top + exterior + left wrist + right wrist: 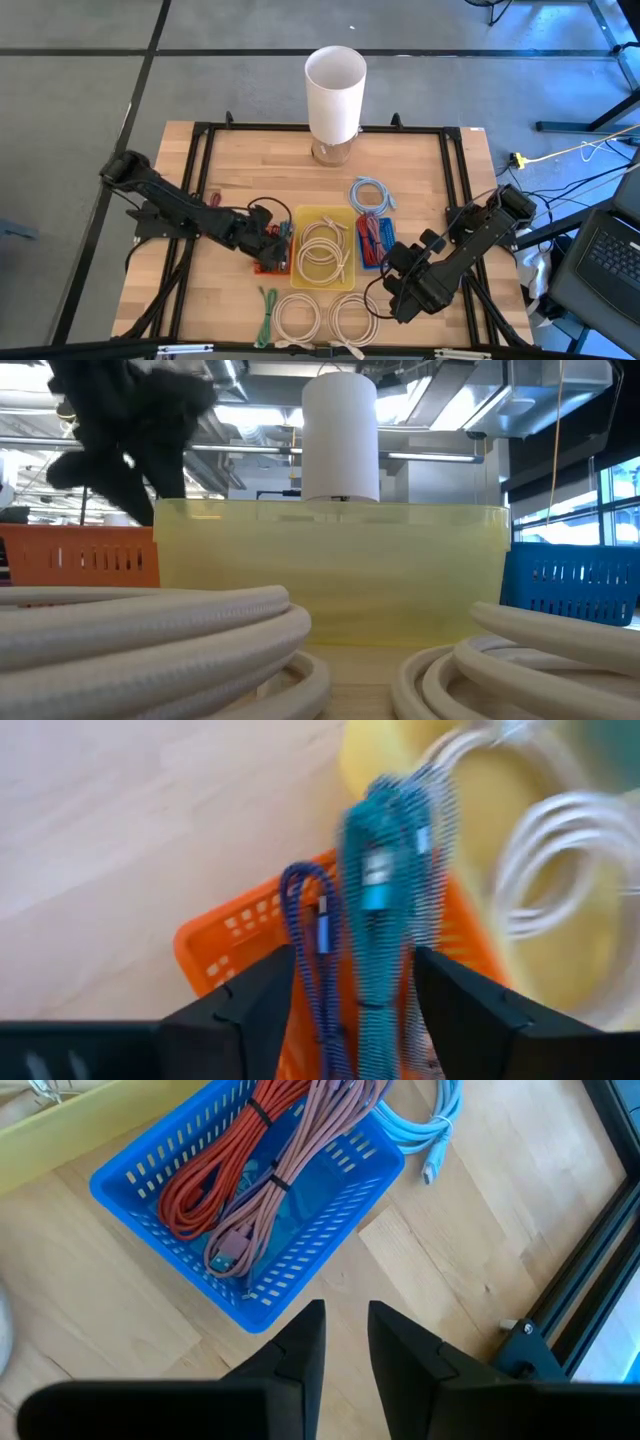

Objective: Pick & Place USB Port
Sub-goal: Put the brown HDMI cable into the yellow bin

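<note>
**Left tool over the orange basket with a teal cable between its fingers**

The left tool (352, 995) sits above the orange basket (270, 262), its fingers opening around a bundled teal USB cable (385, 910). A dark blue cable (315, 935) lies in the basket just beside it. The basket touches the yellow bin (322, 250), which holds white coiled cables (322, 255).

The right tool (345, 1345) waits near the bench's (250, 170) front right, fingers nearly together and empty, beside the blue basket (240, 1200) of red and pink cables (255, 1165).
</note>
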{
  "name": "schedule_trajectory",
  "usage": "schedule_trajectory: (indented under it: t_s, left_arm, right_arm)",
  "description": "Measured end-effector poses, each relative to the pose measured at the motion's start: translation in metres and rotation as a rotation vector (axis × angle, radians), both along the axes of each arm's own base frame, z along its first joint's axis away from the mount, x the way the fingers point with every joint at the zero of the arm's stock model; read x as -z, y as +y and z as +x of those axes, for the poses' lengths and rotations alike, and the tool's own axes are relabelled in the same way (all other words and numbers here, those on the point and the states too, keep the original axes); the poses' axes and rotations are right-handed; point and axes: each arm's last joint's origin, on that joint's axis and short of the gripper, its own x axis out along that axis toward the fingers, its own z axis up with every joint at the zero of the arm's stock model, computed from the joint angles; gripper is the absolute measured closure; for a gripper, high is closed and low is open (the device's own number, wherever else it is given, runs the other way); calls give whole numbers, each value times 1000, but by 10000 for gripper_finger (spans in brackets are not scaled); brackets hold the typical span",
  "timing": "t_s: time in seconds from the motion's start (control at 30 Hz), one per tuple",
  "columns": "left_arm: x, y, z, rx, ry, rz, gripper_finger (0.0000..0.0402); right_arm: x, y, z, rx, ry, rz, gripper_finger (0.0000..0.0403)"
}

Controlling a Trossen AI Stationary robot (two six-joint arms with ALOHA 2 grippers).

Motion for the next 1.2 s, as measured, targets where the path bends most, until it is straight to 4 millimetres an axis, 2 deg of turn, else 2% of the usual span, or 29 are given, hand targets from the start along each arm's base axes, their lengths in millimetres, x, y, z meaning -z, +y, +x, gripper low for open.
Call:
schedule_trajectory:
  t_s: [0.13, 0.23, 0.43, 0.57, 0.77, 0.87, 0.97, 1.07, 1.2]
  left_arm:
    - [-24, -2, -15, 7, -111, 39, 196]
    - [-35, 0, -33, -7, -111, 71, 199]
    - [-39, 9, -70, -125, 49, 89, 201]
    - [-39, 9, -81, -167, 112, 78, 201]
    - [-35, -20, -78, 3, 33, 44, 201]
    - [-33, -39, -78, 60, -64, 55, 201]
    - [-31, -58, -79, 108, -158, 54, 201]
    - [-28, -74, -80, 153, -227, 47, 201]
    - [-24, -88, -82, 196, -283, 73, 201]
  right_arm:
    - [0, 0, 0, 0, 0, 0, 320]
    - [0, 0, 0, 0, 0, 0, 320]
    - [0, 0, 0, 0, 0, 0, 320]
    - [0, 0, 0, 1, 0, 0, 320]
    - [0, 0, 0, 8, 13, 13, 320]
    - [0, 1, 0, 15, 4, 18, 320]
    - [3, 6, 4, 27, -27, 98, 320]
    - [6, 21, 7, 10, -48, 250, 320]
    - [7, 51, 3, -64, -157, 421, 320]
